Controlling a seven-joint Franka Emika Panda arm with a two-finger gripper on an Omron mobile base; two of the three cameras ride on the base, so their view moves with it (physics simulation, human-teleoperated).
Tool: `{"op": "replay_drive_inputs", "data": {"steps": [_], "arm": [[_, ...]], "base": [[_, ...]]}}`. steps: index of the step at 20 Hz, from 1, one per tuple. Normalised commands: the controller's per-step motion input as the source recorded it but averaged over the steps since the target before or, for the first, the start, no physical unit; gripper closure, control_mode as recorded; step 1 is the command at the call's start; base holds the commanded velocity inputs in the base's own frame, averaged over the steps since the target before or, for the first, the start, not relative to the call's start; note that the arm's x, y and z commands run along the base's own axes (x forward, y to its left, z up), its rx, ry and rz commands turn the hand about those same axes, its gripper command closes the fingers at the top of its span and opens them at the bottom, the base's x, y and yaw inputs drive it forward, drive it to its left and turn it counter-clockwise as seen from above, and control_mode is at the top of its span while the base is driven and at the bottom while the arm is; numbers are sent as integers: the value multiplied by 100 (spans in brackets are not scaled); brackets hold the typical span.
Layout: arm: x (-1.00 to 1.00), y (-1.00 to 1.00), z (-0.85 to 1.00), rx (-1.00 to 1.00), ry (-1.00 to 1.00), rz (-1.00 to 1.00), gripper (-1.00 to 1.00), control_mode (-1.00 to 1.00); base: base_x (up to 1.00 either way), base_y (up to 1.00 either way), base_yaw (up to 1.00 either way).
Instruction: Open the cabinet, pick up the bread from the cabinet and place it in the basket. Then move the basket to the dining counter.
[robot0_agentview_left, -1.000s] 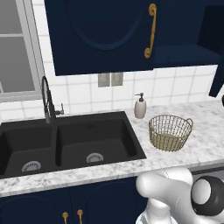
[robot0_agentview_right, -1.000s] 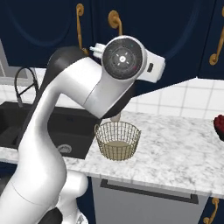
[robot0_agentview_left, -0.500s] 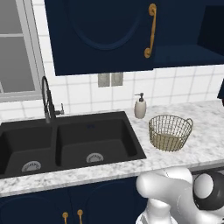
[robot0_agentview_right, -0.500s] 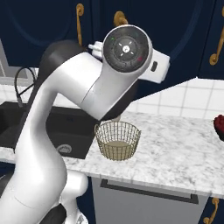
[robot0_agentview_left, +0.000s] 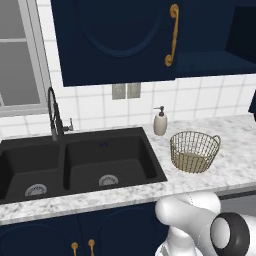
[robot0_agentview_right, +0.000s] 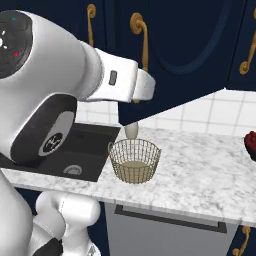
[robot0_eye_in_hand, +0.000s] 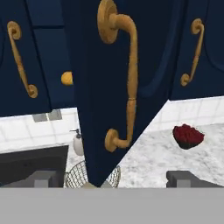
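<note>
The navy wall cabinet now has one door swung out edge-on straight ahead of the claw, whose tips stand apart and empty; the arm has backed away from it over the last second. Below the claw, on the marble table, sits the empty wire basket. The bread shows inside, up and left of the claw, ready for picking.

- A home kitchen: a black double sink with a tall faucet set in a marble counter.
- Navy wall cabinet with brass handles beyond the fingers, over white tile wall.
- Soap dispenser near the sink.
</note>
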Motion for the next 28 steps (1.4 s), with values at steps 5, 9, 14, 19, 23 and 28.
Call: {"op": "replay_drive_inputs", "data": {"steps": [5,9,14,19,23,28], "arm": [[-36,100,-1,-37,24,-24,-100,-100],[7,100,-3,-48,43,-14,-100,-100],[77,63,-42,-57,63,-2,-100,-100],[100,0,-38,-43,53,-4,-100,-100],[95,-66,-19,-16,55,-26,-100,-100],[75,-70,0,-2,42,-26,-100,-100]], "base": [[0,0,0],[0,0,0],[0,0,0],[0,0,0],[0,0,0],[0,0,0]]}}
